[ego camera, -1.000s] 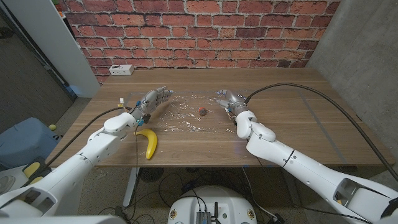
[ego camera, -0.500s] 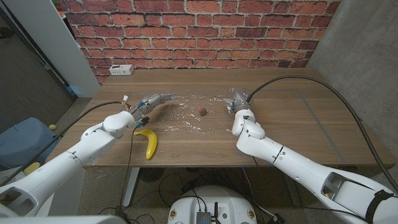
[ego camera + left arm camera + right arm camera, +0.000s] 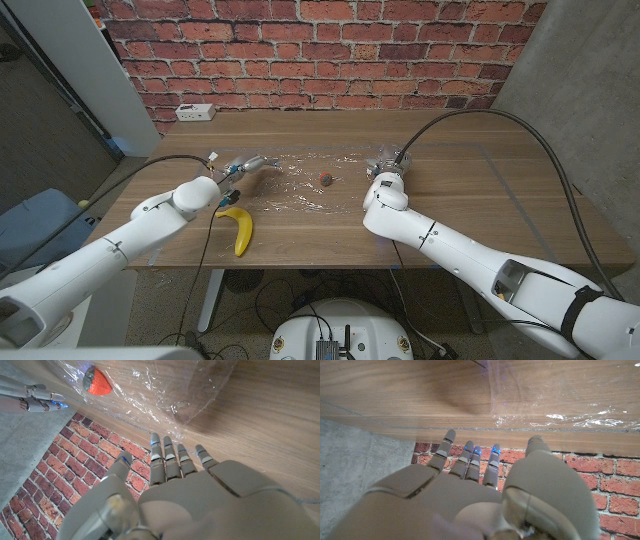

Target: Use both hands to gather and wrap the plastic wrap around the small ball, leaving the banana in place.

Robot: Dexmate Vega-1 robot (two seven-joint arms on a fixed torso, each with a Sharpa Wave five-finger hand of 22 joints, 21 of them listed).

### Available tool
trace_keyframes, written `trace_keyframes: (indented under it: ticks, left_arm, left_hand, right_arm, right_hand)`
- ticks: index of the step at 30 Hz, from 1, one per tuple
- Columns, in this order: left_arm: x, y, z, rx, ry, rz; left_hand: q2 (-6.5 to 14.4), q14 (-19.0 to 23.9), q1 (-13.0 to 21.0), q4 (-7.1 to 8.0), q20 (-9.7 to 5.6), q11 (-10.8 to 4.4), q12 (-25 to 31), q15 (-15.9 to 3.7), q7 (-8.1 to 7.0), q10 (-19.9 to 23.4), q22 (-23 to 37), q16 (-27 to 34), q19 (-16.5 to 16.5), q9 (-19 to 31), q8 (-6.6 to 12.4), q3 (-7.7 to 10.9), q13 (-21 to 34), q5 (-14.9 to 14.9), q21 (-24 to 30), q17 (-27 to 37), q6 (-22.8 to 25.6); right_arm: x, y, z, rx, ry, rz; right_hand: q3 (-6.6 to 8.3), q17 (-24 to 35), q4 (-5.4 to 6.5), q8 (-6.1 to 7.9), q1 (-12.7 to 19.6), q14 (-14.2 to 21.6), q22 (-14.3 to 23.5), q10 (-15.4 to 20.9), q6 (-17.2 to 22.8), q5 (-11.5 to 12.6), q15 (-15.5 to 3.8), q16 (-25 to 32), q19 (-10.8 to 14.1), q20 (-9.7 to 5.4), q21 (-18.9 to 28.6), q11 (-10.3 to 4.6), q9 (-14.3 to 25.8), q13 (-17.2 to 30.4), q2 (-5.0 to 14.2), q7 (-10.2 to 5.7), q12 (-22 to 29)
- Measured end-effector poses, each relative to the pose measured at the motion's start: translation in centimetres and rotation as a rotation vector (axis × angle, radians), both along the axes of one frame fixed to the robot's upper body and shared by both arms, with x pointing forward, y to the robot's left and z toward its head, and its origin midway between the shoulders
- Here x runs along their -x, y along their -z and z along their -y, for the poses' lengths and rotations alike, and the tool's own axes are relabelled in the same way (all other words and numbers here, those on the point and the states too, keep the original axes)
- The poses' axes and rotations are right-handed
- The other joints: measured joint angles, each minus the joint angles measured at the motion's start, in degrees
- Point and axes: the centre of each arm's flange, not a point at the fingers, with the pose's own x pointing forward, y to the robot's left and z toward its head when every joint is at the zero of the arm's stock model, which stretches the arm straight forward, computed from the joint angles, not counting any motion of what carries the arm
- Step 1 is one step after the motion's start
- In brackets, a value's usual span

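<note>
Both open, empty hands (image 3: 250,163) (image 3: 385,160) have swung edge-on beside the plastic wrap (image 3: 300,178) — banana (image 3: 238,229) near.

Head view looks down over the table (image 3: 450,215); both wrist views, close and inverted, share its plastic wrap (image 3: 165,390).
</note>
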Motion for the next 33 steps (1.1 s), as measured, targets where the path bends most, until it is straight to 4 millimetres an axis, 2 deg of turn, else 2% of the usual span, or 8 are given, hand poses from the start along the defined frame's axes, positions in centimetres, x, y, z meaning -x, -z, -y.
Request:
trace_keyframes:
  ticks: [6,8,18,22,26,28,30,33]
  left_arm:
    - [-0.1,0.1,-0.2,-0.038,-0.030,-0.007]
    - [0.1,-0.2,0.2,-0.054,-0.027,-0.003]
    - [0.3,-0.5,0.3,-0.090,-0.042,-0.008]
    - [0.3,-0.6,0.4,-0.096,-0.046,-0.011]
    - [0.3,-0.6,0.4,-0.101,-0.048,-0.013]
    - [0.4,-0.7,0.4,-0.103,-0.048,-0.014]
    - [0.4,-0.7,0.5,-0.105,-0.050,-0.015]
    - [0.4,-0.7,0.5,-0.107,-0.049,-0.018]
  left_hand:
    - [0.0,0.0,-0.8,0.71,0.00,-0.08,0.0,0.00,0.00,0.1,0.2,0.0,0.0,0.0,0.00,-0.21,0.3,0.0,-0.2,0.0,0.0]
    - [-0.1,0.0,-1.4,0.93,0.00,0.14,0.0,0.00,0.00,0.3,0.3,0.0,0.0,0.0,0.00,-0.45,0.3,0.0,-0.2,0.0,0.0]
    - [-0.6,0.0,-2.6,1.57,0.00,0.23,-0.3,0.00,0.00,0.4,0.3,0.3,0.0,0.0,-0.22,-1.09,0.3,0.0,-0.2,0.0,0.0]
    - [-0.6,0.0,-3.2,1.80,0.00,0.23,-0.3,0.00,0.00,0.4,0.3,0.3,0.0,0.0,-0.43,-1.32,0.3,0.0,-0.2,0.0,0.0]
    - [-0.8,-0.3,-3.4,2.04,0.00,0.23,-0.7,-0.31,0.00,0.4,0.3,0.3,0.0,0.0,-0.43,-1.56,0.3,0.0,-0.4,0.0,0.0]
    - [-0.8,-0.3,-3.4,2.04,0.00,0.23,-0.7,-0.31,0.00,0.4,0.3,0.3,0.0,0.0,-0.43,-1.56,0.3,0.0,-0.4,0.0,0.0]
    - [-1.0,-0.3,-3.6,2.05,0.00,0.23,-0.7,-0.31,-0.01,0.4,0.3,0.3,0.0,0.0,-0.57,-1.57,0.3,0.0,-0.4,0.0,0.0]
    - [-0.8,-0.3,-3.9,2.31,0.00,0.23,-0.7,-0.31,-0.01,0.4,0.3,0.3,0.0,0.0,-0.66,-1.77,0.3,0.0,-0.4,0.0,0.0]
  right_arm:
    - [-0.6,-0.4,-0.3,0.016,0.031,-0.019]
    - [-0.7,0.3,0.0,0.006,0.058,-0.058]
    - [-1.8,0.8,0.1,0.023,0.103,-0.121]
    - [-2.3,1.0,0.2,0.031,0.119,-0.137]
    - [-2.7,1.2,0.2,0.042,0.132,-0.150]
    - [-2.9,1.3,0.2,0.051,0.138,-0.151]
    - [-3.0,1.4,0.2,0.062,0.142,-0.144]
    - [-3.2,1.4,0.1,0.074,0.140,-0.121]
  right_hand:
    - [-0.21,-0.5,-0.21,0.78,0.0,-0.5,0.0,0.0,3.5,0.0,0.51,-0.2,1.0,-0.30,0.0,0.03,0.0,-0.1,-0.05,0.38,0.5]
    - [-0.10,-0.5,-0.32,1.11,0.0,-0.5,0.0,0.5,4.5,0.0,0.51,-0.4,1.2,-0.51,0.0,0.17,0.0,-0.2,-0.05,0.61,0.5]
    - [0.15,-1.1,-1.02,1.11,0.0,-0.1,0.0,0.9,5.5,0.0,0.15,-0.4,2.8,-0.50,0.0,-0.21,0.0,-0.2,-0.05,0.82,0.9]
    - [0.41,-1.3,-1.70,1.11,0.0,0.5,0.0,1.1,5.5,0.0,-0.45,-0.2,3.1,-0.61,0.0,-0.43,0.0,-0.4,-0.03,0.82,1.1]
    - [0.91,-1.8,-3.04,1.12,1.7,1.5,0.0,2.4,7.6,0.1,-0.99,-0.2,4.5,-0.90,0.0,-0.71,0.0,-0.4,0.70,1.00,1.3]
    - [1.38,-2.2,-4.07,1.80,2.9,2.7,0.0,3.5,10.1,0.2,-1.12,0.4,5.4,-1.20,0.0,-1.11,0.0,-0.6,0.90,0.74,1.5]
    - [2.33,-2.7,-5.55,2.30,5.0,4.3,0.0,5.3,12.7,0.6,-1.17,0.8,6.9,-1.53,0.0,-1.48,0.1,-0.7,1.18,0.61,2.1]
    - [4.82,-3.6,-8.16,3.58,10.1,7.6,0.0,8.8,18.5,0.7,-1.23,2.1,9.6,-2.56,0.0,-2.53,0.0,-0.9,2.09,0.72,2.8]
